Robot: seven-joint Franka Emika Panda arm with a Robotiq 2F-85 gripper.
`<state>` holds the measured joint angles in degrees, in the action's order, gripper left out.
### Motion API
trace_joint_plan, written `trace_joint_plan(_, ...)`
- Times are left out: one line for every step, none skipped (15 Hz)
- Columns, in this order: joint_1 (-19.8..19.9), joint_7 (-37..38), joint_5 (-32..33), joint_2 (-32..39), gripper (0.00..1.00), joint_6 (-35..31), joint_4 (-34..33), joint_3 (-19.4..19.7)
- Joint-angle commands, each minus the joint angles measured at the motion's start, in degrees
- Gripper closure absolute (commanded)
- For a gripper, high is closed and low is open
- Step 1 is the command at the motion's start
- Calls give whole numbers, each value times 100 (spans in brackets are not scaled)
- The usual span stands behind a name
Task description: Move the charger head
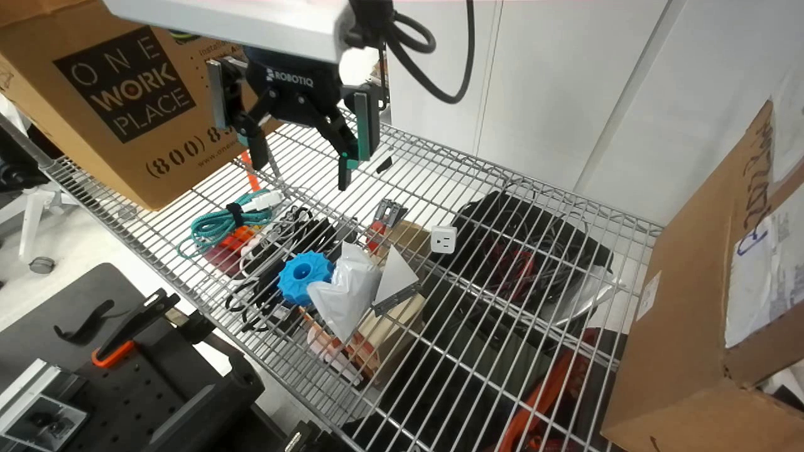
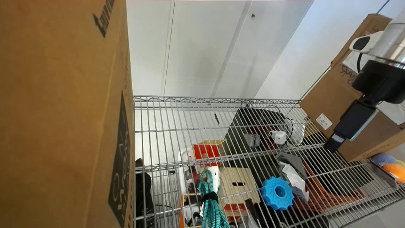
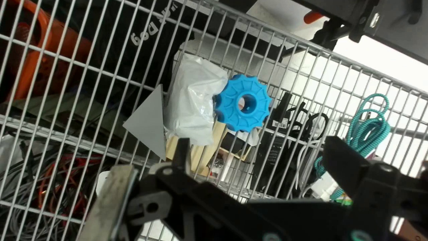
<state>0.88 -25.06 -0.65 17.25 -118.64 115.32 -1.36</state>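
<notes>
The charger head (image 1: 443, 239) is a small white block with outlet slots, sitting on the wire shelf (image 1: 502, 376). In an exterior view it shows with its prongs pointing sideways (image 2: 279, 137). In the wrist view only a white edge of it (image 3: 101, 180) shows, mostly hidden behind a gripper finger. My gripper (image 1: 301, 164) is open and empty, raised above the shelf. In an exterior view the gripper (image 2: 333, 143) shows from the side. In the wrist view its spread fingertips (image 3: 259, 147) have nothing between them. It is apart from the charger head.
A blue plastic wheel (image 1: 305, 278), a white plastic bag (image 1: 345, 292) and a grey triangular piece (image 1: 396, 275) lie close together on the shelf. A teal cord (image 1: 229, 223) lies farther off. Large cardboard boxes stand at both ends (image 1: 144, 107) (image 1: 697, 301). A wall (image 1: 534, 81) stands behind.
</notes>
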Motion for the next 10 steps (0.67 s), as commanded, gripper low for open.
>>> trace_joint_plan(128, -7, 135, 580, 0, -229, -565, -5)
trace_joint_plan(91, 209, 292, 812, 0, -310, -765, 43)
trace_joint_plan(81, 356, 398, 958, 0, -330, -924, 81)
trace_joint_plan(66, 560, 520, 1120, 0, -438, -1051, 141)
trace_joint_plan(44, 780, 657, 1253, 0, -449, -1192, 204)
trace_joint_plan(77, 918, 744, 1371, 0, -541, -1262, 262)
trace_joint_plan(116, 1017, 782, 1464, 0, -515, -1360, 297)
trace_joint_plan(173, 1046, 802, 1541, 0, -576, -1390, 335)
trace_joint_plan(218, 1052, 786, 1607, 0, -535, -1463, 361)
trace_joint_plan(270, 1019, 779, 1687, 0, -538, -1529, 380)
